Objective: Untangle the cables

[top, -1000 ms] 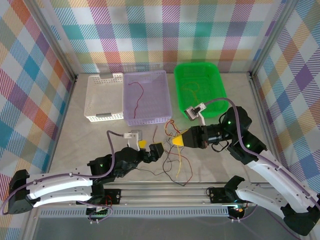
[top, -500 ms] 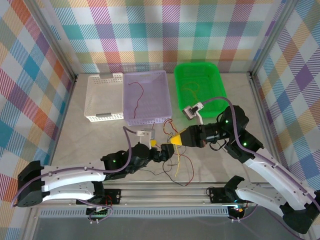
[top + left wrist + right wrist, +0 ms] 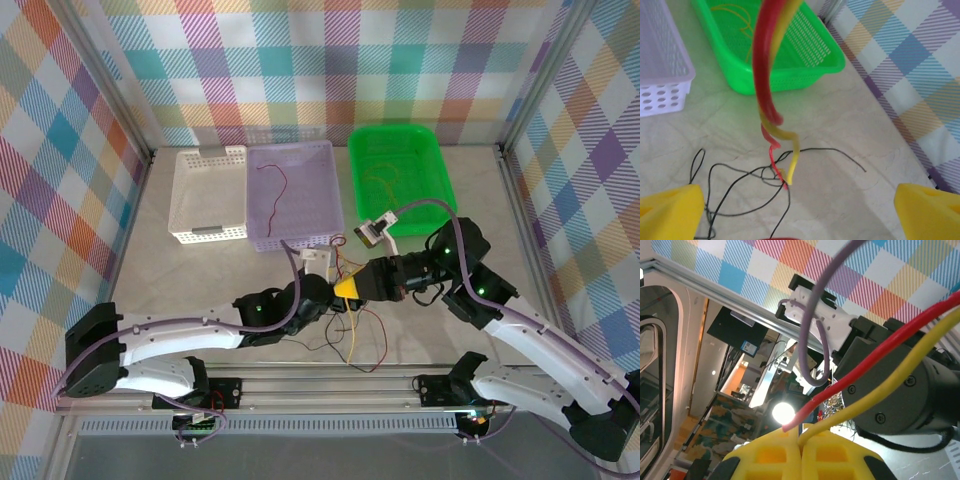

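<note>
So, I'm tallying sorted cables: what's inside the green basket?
One orange-yellow cable lies in the green basket; its near corner is covered by the right arm's camera.

Checks of pink, blue, teal, yellow, orange and white all over the walls [image 3: 330, 60]. Pale cream with faint grey marks on the table [image 3: 160, 260]. Bright green for the right basket [image 3: 356, 190], lilac for the middle basket [image 3: 290, 238], white for the left basket [image 3: 185, 200]. Red, yellow and black for the thin cables [image 3: 357, 335]. Yellow on the fingertips [image 3: 670, 212] of the left gripper [image 3: 800, 212] and on the right gripper [image 3: 801, 452]. White and black on the arms [image 3: 170, 350], lilac on their thick cords [image 3: 425, 205].
</note>
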Robot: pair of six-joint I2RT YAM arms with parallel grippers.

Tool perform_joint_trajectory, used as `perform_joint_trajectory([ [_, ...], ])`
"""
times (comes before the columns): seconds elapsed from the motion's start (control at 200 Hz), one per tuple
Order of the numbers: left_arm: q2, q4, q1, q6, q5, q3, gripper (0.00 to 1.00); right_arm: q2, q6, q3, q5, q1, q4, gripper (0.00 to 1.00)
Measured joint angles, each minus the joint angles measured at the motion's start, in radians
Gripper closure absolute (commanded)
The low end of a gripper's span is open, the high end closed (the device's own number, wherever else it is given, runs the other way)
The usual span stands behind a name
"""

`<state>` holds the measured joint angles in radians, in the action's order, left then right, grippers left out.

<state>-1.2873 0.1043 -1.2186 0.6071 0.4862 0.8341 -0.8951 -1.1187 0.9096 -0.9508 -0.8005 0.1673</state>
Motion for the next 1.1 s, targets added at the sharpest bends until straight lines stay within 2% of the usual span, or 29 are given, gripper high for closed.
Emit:
perform_joint_trajectory([
  [0.25, -0.026, 0.002, 0.000, -0.015, 0.000, 0.033, 0.74, 0.004, 0.031, 0.003, 0.037, -0.004, -0.060, 1.00],
  [0.34, -0.021, 0.006, 0.000, -0.011, -0.016, 0.019, 1.00, 0.008, 0.051, 0.013, 0.057, -0.004, -0.094, 1.00],
  [0.64, 0.049, 0.008, 0.000, 0.005, -0.115, -0.054, 1.00, 0.005, 0.116, 0.084, 0.117, 0.018, -0.192, 1.00],
  [0.72, 0.079, 0.015, -0.003, 0.010, -0.146, -0.076, 1.00, 0.000, 0.126, 0.096, 0.129, 0.060, -0.211, 1.00],
  [0.885, 0.149, 0.034, -0.025, 0.025, -0.203, -0.134, 1.00, -0.018, 0.133, 0.094, 0.145, 0.173, -0.260, 0.94],
  [0.995, 0.190, 0.037, -0.051, 0.029, -0.234, -0.158, 1.00, -0.030, 0.131, 0.082, 0.146, 0.233, -0.267, 0.95],
  [1.03, 0.201, 0.035, -0.060, 0.029, -0.239, -0.163, 1.00, -0.035, 0.129, 0.078, 0.146, 0.248, -0.266, 1.00],
  [1.1, 0.230, 0.037, -0.076, 0.031, -0.243, -0.179, 1.00, -0.045, 0.125, 0.068, 0.146, 0.259, -0.265, 1.00],
])
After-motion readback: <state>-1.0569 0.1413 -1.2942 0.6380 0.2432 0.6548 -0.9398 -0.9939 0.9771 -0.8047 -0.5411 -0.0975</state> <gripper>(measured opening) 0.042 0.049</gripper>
